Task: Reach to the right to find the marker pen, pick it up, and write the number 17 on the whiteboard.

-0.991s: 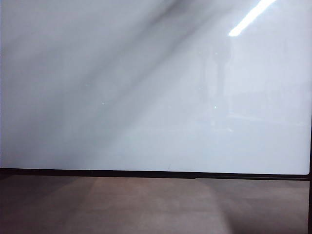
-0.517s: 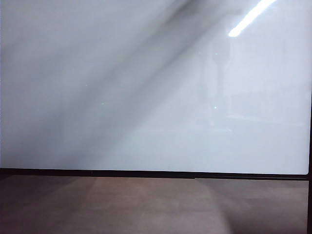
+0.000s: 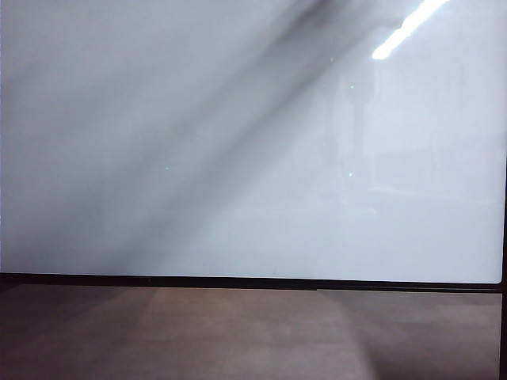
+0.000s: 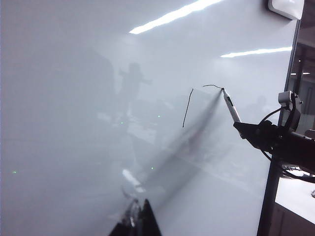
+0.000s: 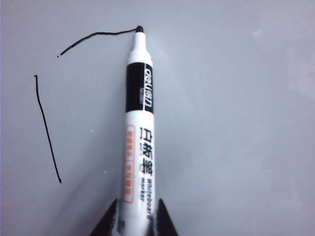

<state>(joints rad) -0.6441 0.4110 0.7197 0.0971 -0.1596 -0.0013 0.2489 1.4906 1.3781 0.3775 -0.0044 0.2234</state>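
Right gripper (image 5: 133, 221) jaws clamped on marker pen (image 5: 138, 128), tip on whiteboard (image 5: 236, 123): "1" stroke (image 5: 47, 128) done, 7's top bar (image 5: 96, 38) drawn, downstroke left. Left gripper (image 4: 139, 219) idle, jaws look closed.

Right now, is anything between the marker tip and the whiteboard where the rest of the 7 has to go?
Nothing visible. The right tool holds the marker with its tip on the whiteboard, at the end of the 7's top stroke. The board beyond is bare. The left tool stays well away.
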